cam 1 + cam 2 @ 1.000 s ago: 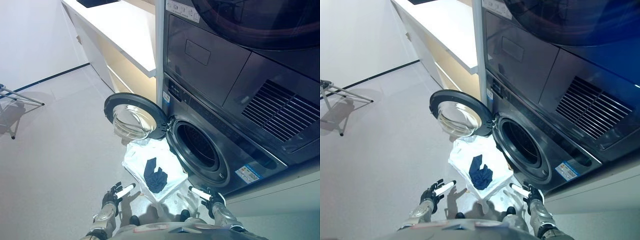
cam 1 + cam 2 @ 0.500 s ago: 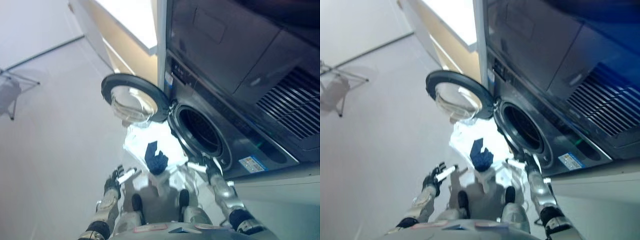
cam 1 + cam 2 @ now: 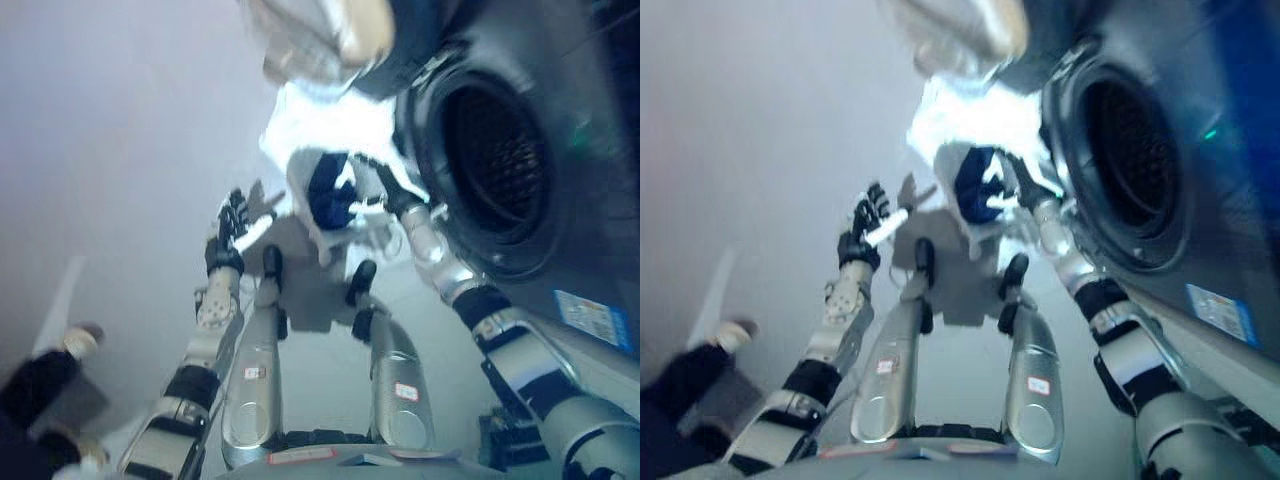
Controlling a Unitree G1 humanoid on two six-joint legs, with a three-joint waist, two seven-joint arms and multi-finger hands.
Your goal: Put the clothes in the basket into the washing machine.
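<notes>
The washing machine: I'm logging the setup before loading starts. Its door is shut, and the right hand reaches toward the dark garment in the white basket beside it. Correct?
Not quite. The washing machine door is swung open, leaving the drum mouth exposed, as the left eye view shows. The rest holds: the right hand reaches toward the dark garment in the white basket beside it.

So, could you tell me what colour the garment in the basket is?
Dark navy blue garment; the right eye view shows it best.

Pale grey floor, with dark shadows on it
</notes>
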